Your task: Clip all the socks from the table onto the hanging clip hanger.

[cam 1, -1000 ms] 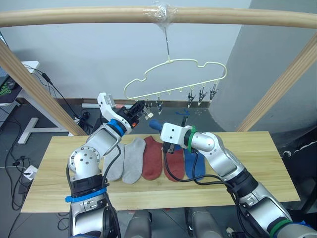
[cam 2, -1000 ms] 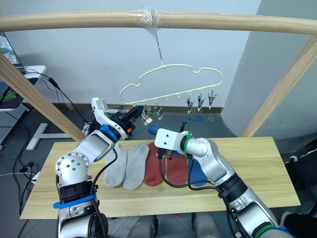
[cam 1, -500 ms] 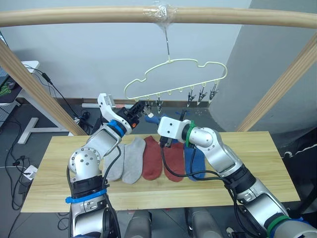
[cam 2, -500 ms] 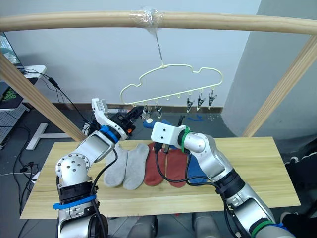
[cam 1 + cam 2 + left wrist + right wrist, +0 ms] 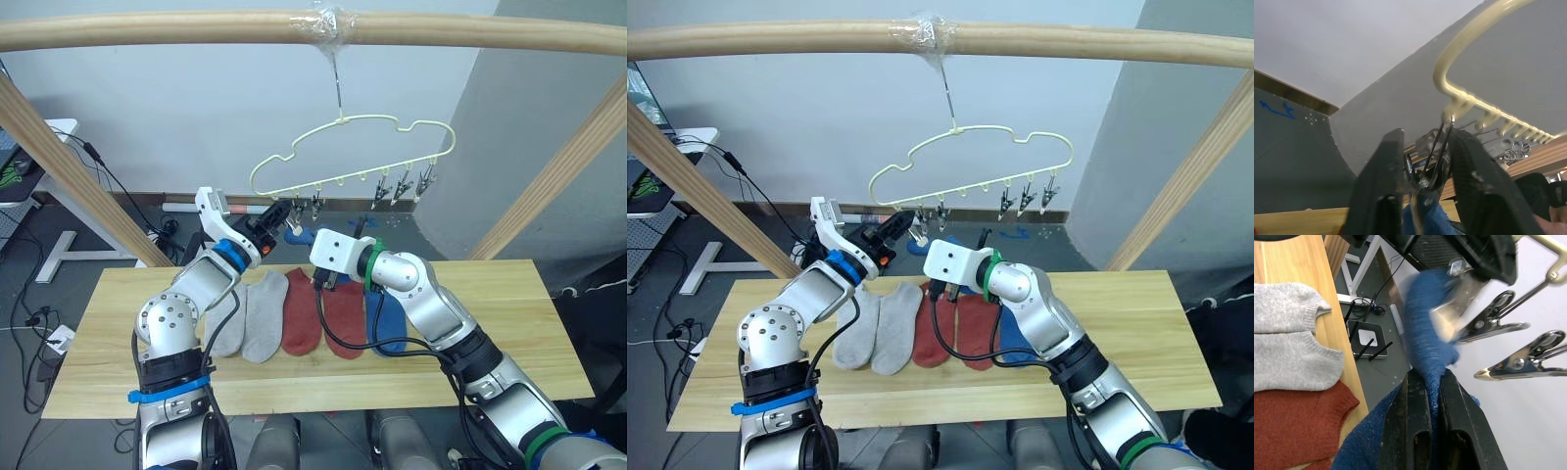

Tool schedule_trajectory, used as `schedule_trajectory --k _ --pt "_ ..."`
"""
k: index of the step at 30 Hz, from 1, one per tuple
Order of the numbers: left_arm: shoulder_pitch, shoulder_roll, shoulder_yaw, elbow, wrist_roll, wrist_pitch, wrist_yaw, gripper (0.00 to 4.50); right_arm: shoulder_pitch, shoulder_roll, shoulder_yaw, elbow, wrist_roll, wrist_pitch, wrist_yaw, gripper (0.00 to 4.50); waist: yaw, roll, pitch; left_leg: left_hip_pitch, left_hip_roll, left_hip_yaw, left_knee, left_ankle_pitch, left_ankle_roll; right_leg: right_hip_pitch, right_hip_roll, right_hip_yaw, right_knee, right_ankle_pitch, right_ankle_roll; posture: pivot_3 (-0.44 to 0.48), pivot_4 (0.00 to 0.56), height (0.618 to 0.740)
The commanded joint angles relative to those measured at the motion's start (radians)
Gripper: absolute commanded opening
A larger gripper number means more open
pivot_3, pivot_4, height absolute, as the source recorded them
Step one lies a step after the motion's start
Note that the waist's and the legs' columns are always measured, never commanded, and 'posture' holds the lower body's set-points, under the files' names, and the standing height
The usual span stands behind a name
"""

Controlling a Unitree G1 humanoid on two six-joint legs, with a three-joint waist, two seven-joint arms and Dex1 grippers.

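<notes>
Probably a lab: floor cables [image 5: 118,191], wooden test frame [image 5: 196,29], white desk [image 5: 59,147]

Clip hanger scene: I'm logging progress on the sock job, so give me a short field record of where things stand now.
blue sock in hand: pinched by right tool, lifted to the clips
left tool: opening to release the end clip, blue fabric at its mouth
clip hanger: hanging from wooden beam, no sock hanging freely yet
socks on table: two grey, two red, one blue
</notes>
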Motion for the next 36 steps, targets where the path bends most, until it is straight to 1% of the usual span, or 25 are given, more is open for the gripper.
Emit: schedule_trajectory --k 1,6,7,10,13,15,16,17,18,19,20,21,22,23,25,26,27,29,33,36 --pt "0.009 0.01 0.008 -0.04 -0.04 0.01 -0.002 2.85 0.006 0.017 -0.018 -0.027 0.025 0.003 0.0 0.0 0.0 0.0 0.0 0.0 0.0 0.0 0.0 0.0 0.0 0.0 0.0 0.0 0.0 0.0 0.0 0.101 0.219 0.74" --pt "0.047 0.114 0.057 -0.092 -0.127 0.083 0.015 4.35 0.032 0.055 -0.028 -0.029 0.082 0.031 0.015 0.0 -0.004 0.0 0.0 -0.001 0.0 0.0 0.0 0.0 0.0 -0.003 0.0 0.0 0.001 0.0 -0.001 0.108 0.221 0.74" --pt "0.059 0.136 0.063 -0.099 -0.157 0.101 0.014 4.45 0.04 0.071 -0.036 -0.027 0.108 0.047 0.022 0.0 -0.002 0.0 0.0 -0.002 0.0 0.0 -0.001 0.0 0.0 -0.004 0.0 0.0 0.002 0.001 -0.001 0.108 0.221 0.74" --pt "0.099 0.204 0.065 -0.137 -0.211 0.146 -0.005 4.45 0.067 0.167 -0.095 -0.02 0.231 0.15 0.027 0.0 -0.002 0.0 0.0 -0.003 0.0 0.0 -0.001 0.0 0.0 -0.004 0.0 0.0 0.002 0.001 -0.001 0.121 0.219 0.74" --pt "0.122 0.24 0.047 -0.162 -0.215 0.151 -0.015 4.45 0.066 0.207 -0.126 -0.016 0.285 0.201 0.033 0.0 0.002 0.0 0.0 -0.003 0.0 0.0 -0.001 0.0 0.0 -0.004 0.0 0.0 0.002 0.001 -0.002 0.14 0.216 0.74" --pt "0.15 0.281 0.041 -0.19 -0.201 0.157 -0.037 4.45 0.053 0.264 -0.169 -0.001 0.366 0.272 0.032 0.0 0.005 0.0 0.0 -0.003 0.0 0.0 -0.001 0.0 0.0 -0.004 0.0 0.0 0.002 0.001 -0.002 0.14 0.216 0.74" --pt "0.165 0.301 0.041 -0.209 -0.185 0.152 -0.048 4.48 0.045 0.305 -0.212 0.006 0.426 0.333 0.025 0.26 0.008 0.0 0.0 -0.003 0.0 0.0 -0.001 0.0 0.0 -0.004 0.0 0.0 0.002 0.001 -0.002 0.14 0.216 0.74" --pt "0.184 0.324 0.032 -0.239 -0.152 0.135 -0.068 4.5 0.041 0.326 -0.236 0.01 0.465 0.372 0.029 0.52 0.015 0.0 0.0 -0.003 0.0 -0.001 -0.001 0.0 0.001 -0.004 0.0 -0.001 0.002 0.001 -0.002 0.151 0.201 0.74" --pt "0.196 0.332 0.033 -0.26 -0.127 0.117 -0.066 4.5 0.037 0.331 -0.249 0.017 0.473 0.388 0.016 0.72 0.013 -0.001 0.0 -0.003 0.0 -0.001 -0.001 -0.001 0.002 -0.004 0.0 -0.001 0.002 0.001 -0.002 0.151 0.201 0.74" --pt "0.206 0.339 0.032 -0.274 -0.11 0.101 -0.066 4.5 0.032 0.333 -0.257 0.021 0.477 0.403 0.006 1.01 0.015 -0.001 0.0 -0.003 0.001 -0.001 -0.002 -0.001 0.002 -0.005 0.001 -0.001 0.002 0.001 -0.002 0.151 0.201 0.74" --pt "0.212 0.342 0.034 -0.281 -0.112 0.095 -0.066 4.5 0.03 0.325 -0.253 0.021 0.477 0.403 0.009 1.31 0.019 -0.001 0.0 -0.003 0.001 -0.001 -0.002 -0.001 0.001 -0.005 0.001 -0.001 0.002 0.001 -0.003 0.151 0.201 0.74" --pt "0.216 0.342 0.035 -0.283 -0.117 0.092 -0.066 4.5 0.028 0.319 -0.25 0.02 0.48 0.405 0.011 1.75 0.023 -0.001 0.0 -0.003 0.001 -0.001 -0.002 -0.001 0.001 -0.005 0.001 -0.001 0.002 0.001 -0.003 0.151 0.201 0.74" --pt "0.225 0.365 0.021 -0.298 -0.089 0.084 -0.089 4.5 0.028 0.315 -0.257 0.026 0.487 0.41 0.009 1.98 0.024 -0.001 0.0 -0.003 0.001 -0.001 -0.002 -0.001 0.001 -0.005 0.001 -0.001 0.002 0.001 -0.003 0.165 0.205 0.74" --pt "0.226 0.381 0.007 -0.303 -0.064 0.077 -0.107 4.5 0.025 0.311 -0.264 0.039 0.494 0.41 0.006 2.35 0.027 -0.001 0.0 -0.003 0.001 -0.001 -0.002 -0.001 0.001 -0.005 0.001 -0.001 0.002 0.001 -0.003 0.197 0.218 0.74" --pt "0.239 0.416 -0.013 -0.323 -0.008 0.052 -0.136 4.5 0.038 0.287 -0.265 0.05 0.498 0.389 0.018 3.02 0.031 -0.001 0.001 -0.004 0.001 -0.001 -0.002 -0.001 0.002 -0.005 0.001 -0.001 0.001 0.0 -0.003 0.214 0.22 0.74" --pt "0.247 0.422 -0.015 -0.335 0.016 0.033 -0.141 4.5 0.048 0.273 -0.262 0.044 0.501 0.384 0.026 3.41 0.033 -0.001 0.001 -0.004 0.001 -0.001 -0.002 -0.001 0.003 -0.005 0.001 -0.001 0.001 0.0 -0.003 0.214 0.22 0.74" --pt "0.263 0.422 -0.021 -0.358 0.046 0.009 -0.146 4.5 0.061 0.26 -0.262 0.028 0.508 0.391 0.033 3.81 0.036 -0.001 0.0 -0.004 0.001 -0.001 -0.002 -0.001 0.003 -0.005 0.001 -0.001 0.001 0.0 -0.002 0.233 0.213 0.74" --pt "0.287 0.406 -0.041 -0.394 0.092 -0.029 -0.145 4.5 0.078 0.23 -0.257 0.005 0.519 0.398 0.046 4.48 0.043 -0.001 0.0 -0.004 0.001 0.0 -0.002 -0.002 0.003 -0.005 0.001 -0.001 0.0 0.0 -0.003 0.233 0.217 0.74" --pt "0.325 0.397 -0.084 -0.441 0.159 -0.075 -0.162 4.5 0.098 0.18 -0.234 -0.018 0.503 0.367 0.038 4.48 0.049 0.0 0.001 -0.005 0.001 0.0 -0.002 -0.002 0.003 -0.006 0.001 -0.001 0.001 0.0 -0.003 0.231 0.217 0.74" --pt "0.333 0.345 -0.11 -0.448 0.186 -0.097 -0.129 4.5 0.13 0.111 -0.237 -0.068 0.497 0.34 0.052 4.48 0.052 0.0 0.0 -0.005 0.001 0.0 -0.002 -0.002 0.003 -0.006 0.0 -0.001 0.001 0.0 -0.002 0.221 0.203 0.74"
